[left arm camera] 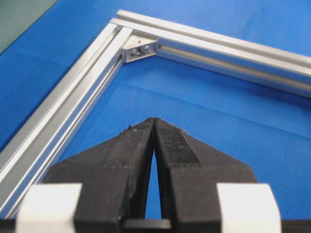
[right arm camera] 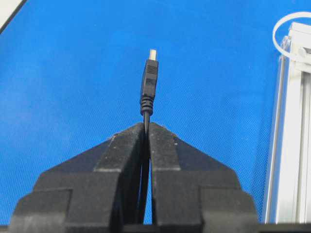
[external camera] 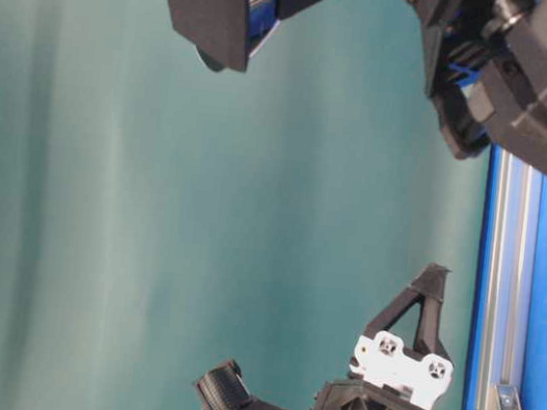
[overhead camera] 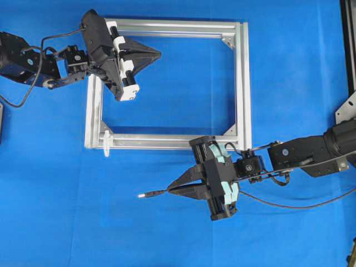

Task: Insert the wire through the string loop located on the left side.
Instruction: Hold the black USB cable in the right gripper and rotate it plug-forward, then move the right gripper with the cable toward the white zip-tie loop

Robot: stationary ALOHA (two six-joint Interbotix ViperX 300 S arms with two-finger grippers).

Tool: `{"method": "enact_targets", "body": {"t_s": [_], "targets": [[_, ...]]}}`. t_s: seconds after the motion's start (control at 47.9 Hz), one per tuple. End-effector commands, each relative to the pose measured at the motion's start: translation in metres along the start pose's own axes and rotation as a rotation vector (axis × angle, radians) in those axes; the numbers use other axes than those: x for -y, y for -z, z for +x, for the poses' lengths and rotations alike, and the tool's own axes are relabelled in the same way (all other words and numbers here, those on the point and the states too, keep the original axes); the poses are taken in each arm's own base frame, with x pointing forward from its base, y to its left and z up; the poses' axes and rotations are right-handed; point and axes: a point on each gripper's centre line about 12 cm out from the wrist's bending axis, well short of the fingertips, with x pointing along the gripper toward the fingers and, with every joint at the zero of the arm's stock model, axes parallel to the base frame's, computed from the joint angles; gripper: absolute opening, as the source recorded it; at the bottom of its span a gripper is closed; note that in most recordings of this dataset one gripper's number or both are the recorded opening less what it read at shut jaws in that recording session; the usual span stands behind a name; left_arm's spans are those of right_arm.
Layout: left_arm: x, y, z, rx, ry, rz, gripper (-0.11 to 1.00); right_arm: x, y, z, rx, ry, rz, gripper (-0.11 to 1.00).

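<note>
Though clamped in right claw (overhead camera: 173, 189) — wire (overhead camera: 153, 194) level, plug pointing left.

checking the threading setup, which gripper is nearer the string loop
Right. The right gripper, shut on the wire, sits just below-right of the string loop; the left gripper is shut, up over the frame's top-left part.

1. The frame (overhead camera: 242, 83): brushed silver metal, grooved, satin sheen.
2. The table cover (overhead camera: 289, 67): blue, finely textured, matt.
3. The wire (right arm camera: 148, 87): black plastic, matt; tip bright metal.
4. The string loop (right arm camera: 286, 29): whitish, translucent, smooth.
</note>
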Motion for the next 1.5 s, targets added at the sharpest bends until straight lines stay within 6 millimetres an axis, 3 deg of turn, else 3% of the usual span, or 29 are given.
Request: {"method": "enact_targets", "body": {"t_s": [0.0,1.107,1.483], "targets": [[0.001,-0.015,-0.002,0.046,0.004,0.001,0.00,-0.003,-0.021,-0.003,0.058,-0.009,0.000,-0.10],[0.001,-0.015,-0.002,0.046,0.004,0.001,0.00,0.001,-0.021,-0.004,0.059,0.000,0.005,-0.10],[0.001,-0.015,-0.002,0.044,0.004,0.000,0.00,0.041,-0.023,-0.006,0.068,0.093,0.038,-0.10]]}}
